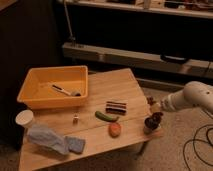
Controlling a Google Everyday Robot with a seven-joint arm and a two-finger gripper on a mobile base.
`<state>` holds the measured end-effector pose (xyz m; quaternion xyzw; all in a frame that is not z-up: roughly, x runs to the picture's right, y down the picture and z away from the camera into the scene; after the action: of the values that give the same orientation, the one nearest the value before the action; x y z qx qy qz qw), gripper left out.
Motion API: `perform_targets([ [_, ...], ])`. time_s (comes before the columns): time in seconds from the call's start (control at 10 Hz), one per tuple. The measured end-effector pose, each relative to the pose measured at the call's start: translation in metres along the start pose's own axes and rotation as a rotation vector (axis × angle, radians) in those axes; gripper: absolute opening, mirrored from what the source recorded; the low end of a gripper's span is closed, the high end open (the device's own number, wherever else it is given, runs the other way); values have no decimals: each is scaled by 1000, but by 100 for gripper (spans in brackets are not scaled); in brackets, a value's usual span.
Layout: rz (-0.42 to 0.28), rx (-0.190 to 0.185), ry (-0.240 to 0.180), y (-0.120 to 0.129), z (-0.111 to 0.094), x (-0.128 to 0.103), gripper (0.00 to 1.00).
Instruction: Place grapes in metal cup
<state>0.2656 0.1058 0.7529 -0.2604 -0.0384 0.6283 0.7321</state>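
The metal cup [148, 126] stands at the table's near right corner. The dark reddish grapes [156, 118] sit at the cup's upper right rim, partly over its mouth. My gripper [152, 104] reaches in from the right on a white arm [192, 96]. It hangs directly above the cup, shut on the top of the grapes. How deep the bunch sits in the cup is hidden.
A yellow bin [35, 95] holding a pen-like item fills the table's back left. A white cup [24, 118] and blue cloth [52, 140] lie front left. A striped block [116, 107], green item [106, 117] and orange item [115, 129] sit left of the metal cup. Cables lie on the floor at right.
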Motion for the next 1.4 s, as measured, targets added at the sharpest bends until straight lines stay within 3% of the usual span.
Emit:
perform_targets([
  [0.3, -12, 12, 18, 5, 0, 4, 3],
  [0.9, -32, 27, 37, 10, -2, 6, 64],
  [1.0, -34, 31, 39, 11, -3, 6, 70],
  [1.4, -47, 46, 41, 13, -6, 8, 73],
])
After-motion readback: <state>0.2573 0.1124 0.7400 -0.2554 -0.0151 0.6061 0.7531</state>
